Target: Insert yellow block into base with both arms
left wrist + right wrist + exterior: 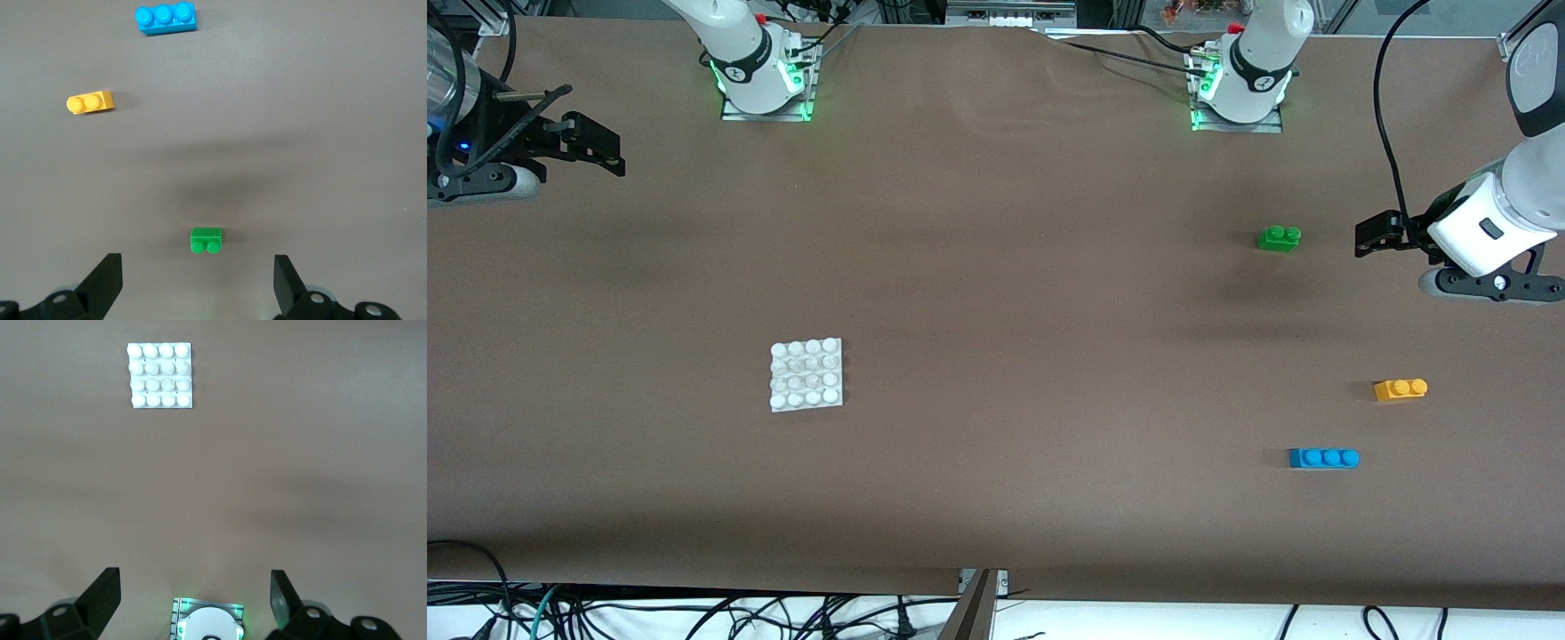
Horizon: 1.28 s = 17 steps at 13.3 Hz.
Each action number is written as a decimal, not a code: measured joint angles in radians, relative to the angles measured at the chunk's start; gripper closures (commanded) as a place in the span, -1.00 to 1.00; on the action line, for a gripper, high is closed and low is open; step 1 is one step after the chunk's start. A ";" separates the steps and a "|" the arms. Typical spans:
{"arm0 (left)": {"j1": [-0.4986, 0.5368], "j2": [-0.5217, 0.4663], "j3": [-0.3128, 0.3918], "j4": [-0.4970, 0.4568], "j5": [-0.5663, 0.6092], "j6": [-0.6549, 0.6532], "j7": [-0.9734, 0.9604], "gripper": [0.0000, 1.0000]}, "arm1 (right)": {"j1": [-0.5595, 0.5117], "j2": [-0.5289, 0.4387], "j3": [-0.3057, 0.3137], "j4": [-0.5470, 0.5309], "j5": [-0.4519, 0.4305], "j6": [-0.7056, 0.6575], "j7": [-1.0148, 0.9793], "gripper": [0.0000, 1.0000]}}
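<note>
Both our grippers hang spread and empty — left gripper [1371, 236] over the table beside the green brick [1279, 238], right gripper [591, 147] waiting at its own end — since the yellow block [1400, 389] lies untouched, well apart from the base [807, 374].

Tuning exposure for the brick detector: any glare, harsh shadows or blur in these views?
Front view: even light, green LED glow at both arm bases, soft shadow near the green brick. Left wrist view: sharp; broad soft shadow above that brick; yellow block crisp. Right wrist view: base bright, studs still distinguishable.
</note>
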 measured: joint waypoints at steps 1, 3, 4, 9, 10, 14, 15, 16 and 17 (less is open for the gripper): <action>0.000 0.000 0.000 0.000 0.000 0.000 0.000 -1.00 | 0.000 0.001 0.000 0.000 -0.001 0.000 0.000 -0.98; 0.000 0.000 0.000 0.000 0.000 0.000 0.000 -1.00 | -0.002 0.001 0.000 0.000 -0.002 0.000 -0.001 -0.98; 0.000 0.000 0.000 0.000 0.000 0.000 0.000 -1.00 | -0.002 0.001 0.000 0.000 -0.003 0.001 -0.001 -0.98; 0.001 0.000 0.000 0.000 0.000 0.000 0.000 -1.00 | -0.004 0.002 0.000 0.000 -0.012 0.013 -0.003 -0.98; 0.002 0.000 0.000 0.000 0.000 -0.002 0.000 -1.00 | -0.004 0.002 0.000 0.000 -0.013 0.013 -0.004 -0.98; 0.004 0.000 0.001 0.000 0.000 -0.018 0.000 -1.00 | -0.004 0.003 0.000 -0.002 -0.014 0.013 -0.005 -0.98; 0.004 0.000 0.001 0.000 0.000 -0.018 0.000 -1.00 | -0.005 0.003 0.000 -0.004 -0.014 0.013 -0.005 -0.98; 0.004 0.000 0.001 0.000 0.000 -0.018 0.000 -1.00 | -0.005 0.003 0.000 -0.007 -0.014 0.013 -0.005 -0.98; 0.004 0.000 0.001 0.000 0.000 -0.018 0.000 -1.00 | -0.005 0.003 0.000 -0.009 -0.014 0.013 -0.005 -0.98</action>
